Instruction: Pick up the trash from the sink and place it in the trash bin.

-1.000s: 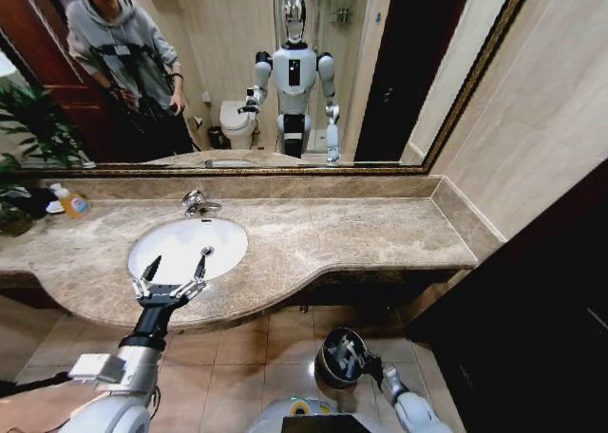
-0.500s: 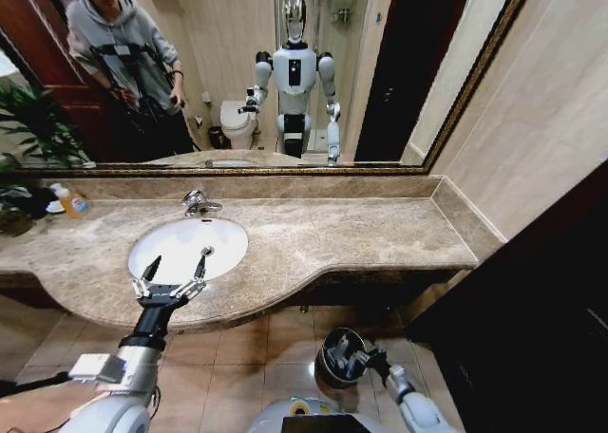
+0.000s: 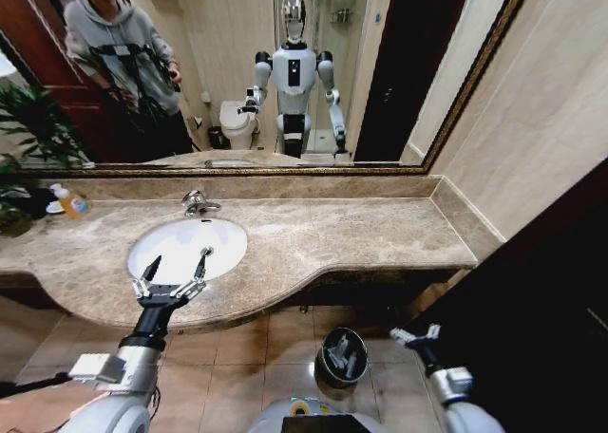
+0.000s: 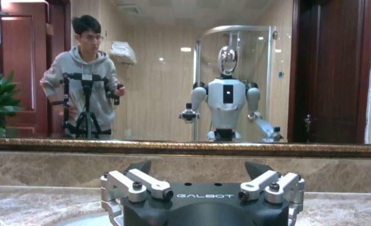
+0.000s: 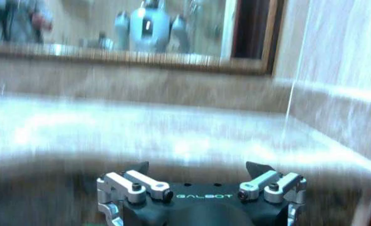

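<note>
The left gripper (image 3: 177, 264) hangs over the near edge of the white oval sink (image 3: 161, 257), its fingers spread wide with nothing between them. The right gripper (image 3: 415, 335) is raised to about countertop height, just right of the trash bin (image 3: 325, 362), also spread and empty. White toiletry trash (image 3: 344, 355) lies inside the bin, left of the right gripper and apart from it. The basin's visible white bowl looks bare beside the chrome faucet (image 3: 197, 202).
</note>
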